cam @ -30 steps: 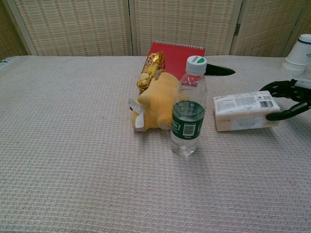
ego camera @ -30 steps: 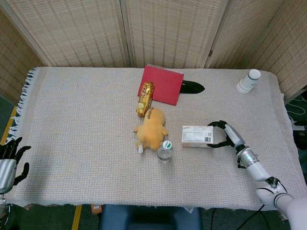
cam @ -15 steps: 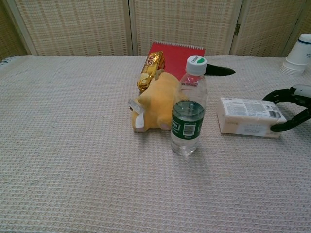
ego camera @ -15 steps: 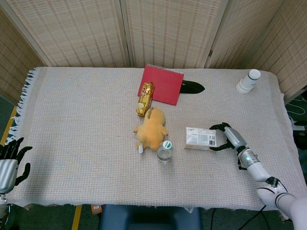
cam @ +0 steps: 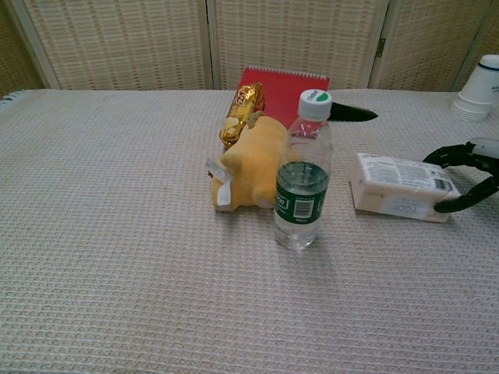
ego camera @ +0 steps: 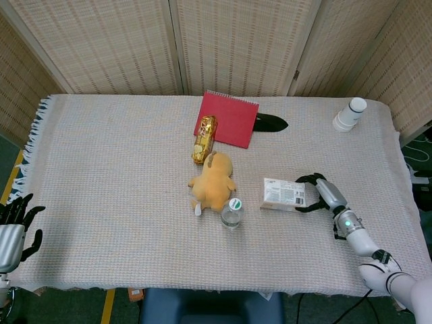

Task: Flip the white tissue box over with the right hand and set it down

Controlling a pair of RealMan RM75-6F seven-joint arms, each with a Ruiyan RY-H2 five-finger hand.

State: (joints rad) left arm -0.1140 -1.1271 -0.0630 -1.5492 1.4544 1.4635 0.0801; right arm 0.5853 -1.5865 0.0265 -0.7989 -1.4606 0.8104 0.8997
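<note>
Partly cropped right hand [cam: 470, 174] around tissue box [cam: 401, 186].

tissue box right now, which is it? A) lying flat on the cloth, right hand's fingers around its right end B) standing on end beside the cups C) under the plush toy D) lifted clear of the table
A: the tissue box lies flat on the cloth with the right hand curled around its right end, label face up.
</note>
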